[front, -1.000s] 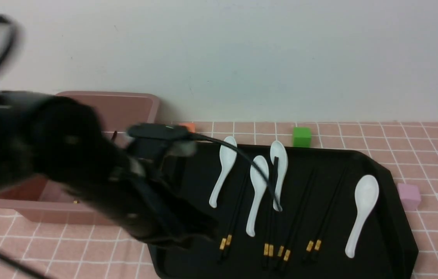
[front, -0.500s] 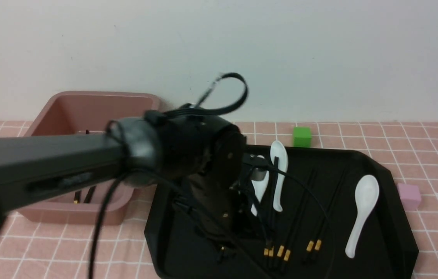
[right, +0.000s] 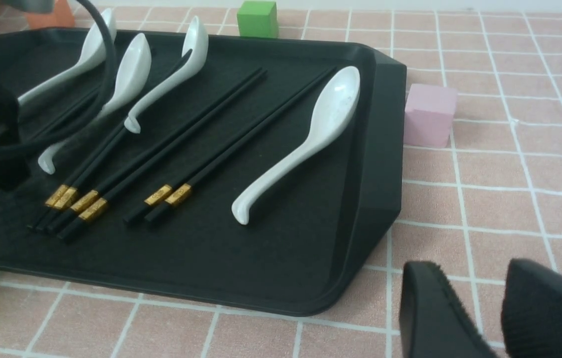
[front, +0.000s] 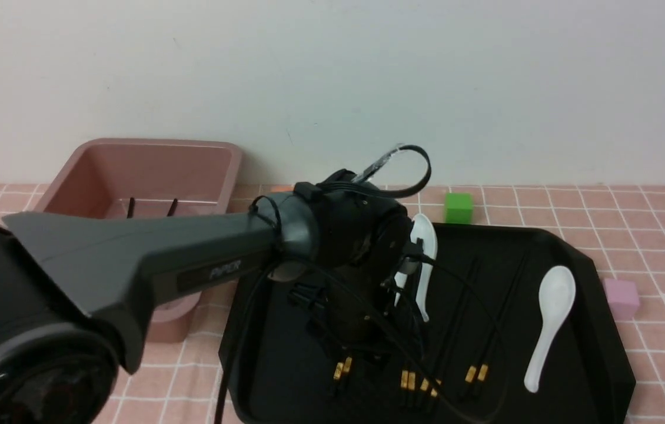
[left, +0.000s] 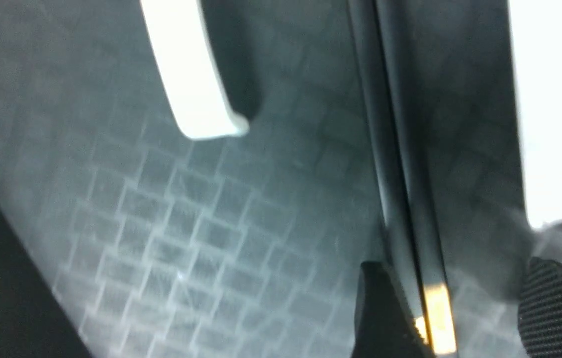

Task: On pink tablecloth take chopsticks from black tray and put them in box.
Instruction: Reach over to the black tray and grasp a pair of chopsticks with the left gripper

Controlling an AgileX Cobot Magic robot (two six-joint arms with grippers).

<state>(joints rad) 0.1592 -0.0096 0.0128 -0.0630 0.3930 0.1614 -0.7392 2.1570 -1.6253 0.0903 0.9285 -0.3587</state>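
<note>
Two grippers: left gripper, jaws apart, low over the tray; right gripper, jaws apart, nothing between its fingertips.
Nearest chopsticks: one pair, side by side, gold bands between the left gripper's fingertips and close to one of them; contact cannot be told, jaws not closed on them.
Other chopsticks: three pairs in the tray, all to the right of the left gripper, gold-banded ends toward the robot.
Black tray: beneath the left gripper; to the left of the right gripper.
Box: dusty pink-brown, left of the left gripper, partly hidden by the left arm; two dark stick ends show inside.
Soup spoons: four, white, in the tray; two handle ends near the left gripper, one spoon well to its right.
Green cube: beyond the tray, ahead and right of the left gripper.
Pink cube: right of the tray, ahead of the right gripper.
Orange cube: beyond the tray, ahead of the left gripper.
Pink tablecloth: white-gridded, below the right gripper.
</note>
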